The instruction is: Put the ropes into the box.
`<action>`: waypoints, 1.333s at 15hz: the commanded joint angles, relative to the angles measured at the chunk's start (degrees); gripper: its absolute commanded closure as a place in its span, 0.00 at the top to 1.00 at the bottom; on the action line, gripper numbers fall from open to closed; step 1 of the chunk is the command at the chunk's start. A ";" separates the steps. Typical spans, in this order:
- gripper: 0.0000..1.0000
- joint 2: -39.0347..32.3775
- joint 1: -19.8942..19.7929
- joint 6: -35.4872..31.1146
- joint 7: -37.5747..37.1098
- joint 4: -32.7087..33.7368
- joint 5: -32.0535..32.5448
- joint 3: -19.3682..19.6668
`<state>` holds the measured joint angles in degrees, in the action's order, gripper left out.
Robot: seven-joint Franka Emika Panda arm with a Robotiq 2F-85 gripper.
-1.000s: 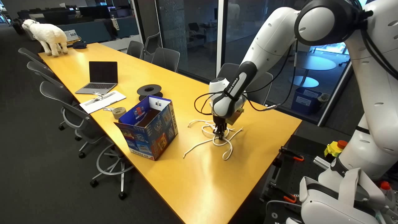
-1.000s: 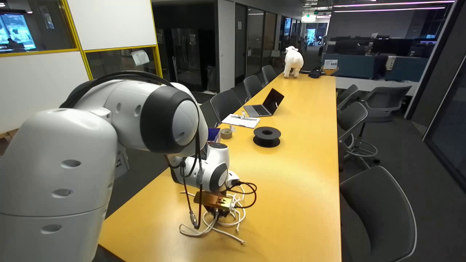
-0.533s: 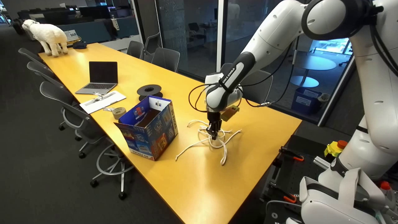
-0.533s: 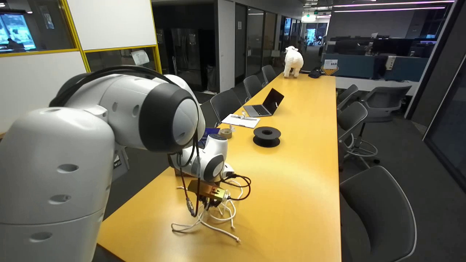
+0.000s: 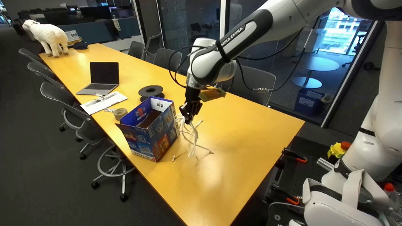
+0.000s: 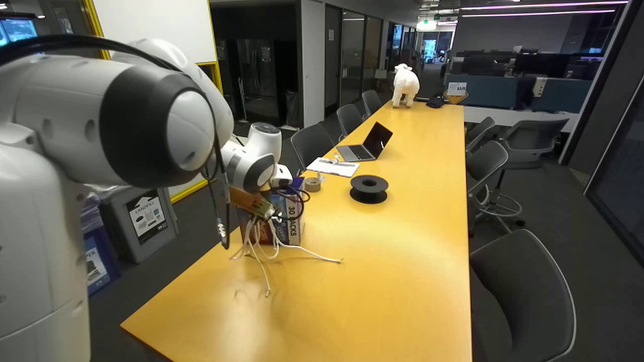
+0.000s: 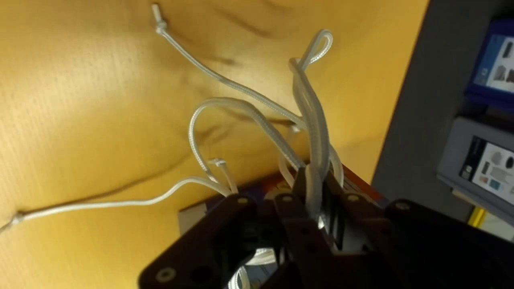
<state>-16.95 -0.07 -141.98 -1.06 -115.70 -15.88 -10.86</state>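
The white ropes (image 5: 195, 138) hang in a loose bundle from my gripper (image 5: 187, 121). They also show in an exterior view (image 6: 312, 253) and in the wrist view (image 7: 315, 120). In the wrist view my gripper (image 7: 315, 180) is shut on the ropes, with strands pinched between the fingertips. Knotted ends hang close to the tabletop; I cannot tell whether all are clear of it. The blue printed cardboard box (image 5: 158, 135) stands upright with its top open. My gripper is just beside the box, outside its opening. In an exterior view the box (image 6: 293, 221) is partly behind the arm and ropes.
The yellow table (image 5: 251, 141) carries a black spool (image 5: 150, 91) and a tape roll (image 5: 120, 113) near the box. A white clipboard (image 5: 104, 102) and a laptop (image 5: 102, 78) lie farther along. The box stands close to the table's long edge.
My gripper has risen and moved across the table to the box. The ropes, spread on the table before, are lifted and hang from the fingers.
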 commanded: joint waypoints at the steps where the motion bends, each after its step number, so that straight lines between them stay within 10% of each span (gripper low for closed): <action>1: 0.04 4.14 5.43 0.29 -12.87 3.54 -0.87 1.06; 12: 0.04 -0.70 16.65 -4.52 -53.58 21.52 14.11 5.46; 20: 0.03 -15.33 23.47 -8.98 -79.52 35.64 34.45 18.29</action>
<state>-24.98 19.70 -149.66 -71.53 -88.80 12.31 1.83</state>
